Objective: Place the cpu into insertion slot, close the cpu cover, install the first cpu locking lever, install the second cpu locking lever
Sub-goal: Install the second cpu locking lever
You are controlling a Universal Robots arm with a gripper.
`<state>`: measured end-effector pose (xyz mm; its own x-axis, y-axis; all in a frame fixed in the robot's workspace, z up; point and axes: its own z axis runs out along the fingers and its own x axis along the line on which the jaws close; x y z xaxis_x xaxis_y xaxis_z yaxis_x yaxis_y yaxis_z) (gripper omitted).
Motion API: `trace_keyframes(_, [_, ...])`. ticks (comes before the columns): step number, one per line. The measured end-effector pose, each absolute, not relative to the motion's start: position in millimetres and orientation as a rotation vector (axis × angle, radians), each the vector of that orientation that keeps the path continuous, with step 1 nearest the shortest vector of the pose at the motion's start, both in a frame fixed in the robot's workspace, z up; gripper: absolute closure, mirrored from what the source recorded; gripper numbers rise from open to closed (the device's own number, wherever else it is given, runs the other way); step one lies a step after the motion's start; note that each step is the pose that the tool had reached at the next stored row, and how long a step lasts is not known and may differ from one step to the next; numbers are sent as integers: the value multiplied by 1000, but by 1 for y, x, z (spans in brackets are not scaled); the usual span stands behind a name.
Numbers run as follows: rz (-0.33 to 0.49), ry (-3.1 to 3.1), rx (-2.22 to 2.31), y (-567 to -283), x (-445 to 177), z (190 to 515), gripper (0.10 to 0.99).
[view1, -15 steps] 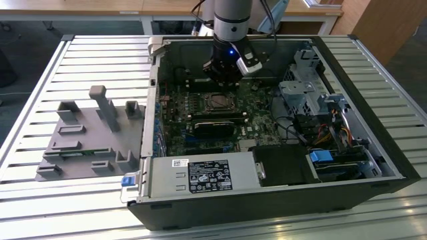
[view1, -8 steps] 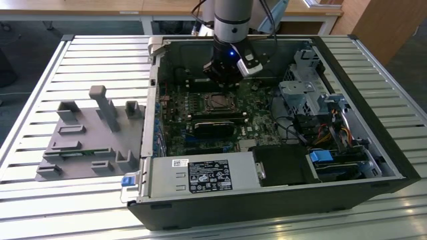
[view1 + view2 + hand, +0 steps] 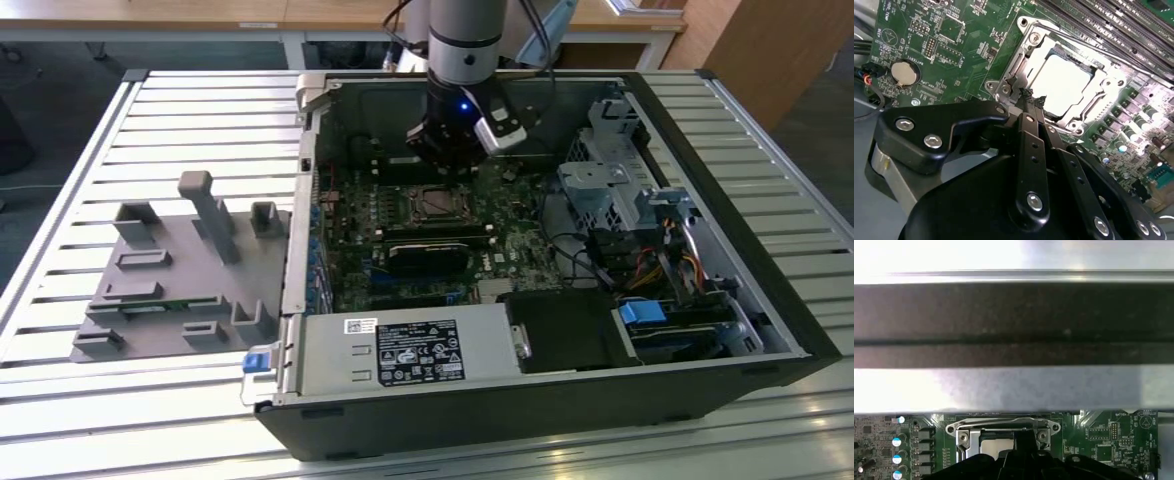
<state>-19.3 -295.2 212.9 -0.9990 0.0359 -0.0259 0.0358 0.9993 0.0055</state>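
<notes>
- Pincer (image 3: pixel 1030 97): in the second wrist view its black fingers (image 3: pixel 1031 150) run side by side to a meeting point, tips together with nothing visible between them, at the edge of the cpu cover (image 3: pixel 1019 65).
- Pincer in the exterior view (image 3: pixel 447 160): it hangs from the upright arm (image 3: pixel 467 40) inside the open computer case (image 3: pixel 747 300), just above the socket.
- Cpu (image 3: pixel 1064 82): the pale silver square lies flat in the insertion slot (image 3: pixel 1051 50), seen through the cover's central window.
- Cpu cover: the metal frame lies down over the chip's margins, with screw heads at its corners; in the first wrist view it appears as a bright frame (image 3: pixel 1004 426) just beyond the pincer body.
- Green circuit board (image 3: pixel 954 40): it surrounds the socket and carries a round coin cell (image 3: pixel 906 73) well apart from it.
- Long black memory slots (image 3: pixel 1104 20): they run just beside the socket's far side.
- Grey fixture block (image 3: pixel 174 275): it rests on the slatted metal surface (image 3: pixel 80 150) at the exterior view's left, beside the case.
</notes>
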Motion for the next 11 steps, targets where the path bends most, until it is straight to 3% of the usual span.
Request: trace_keyframes(11, [8,3115,56,-295,-19,240,980])
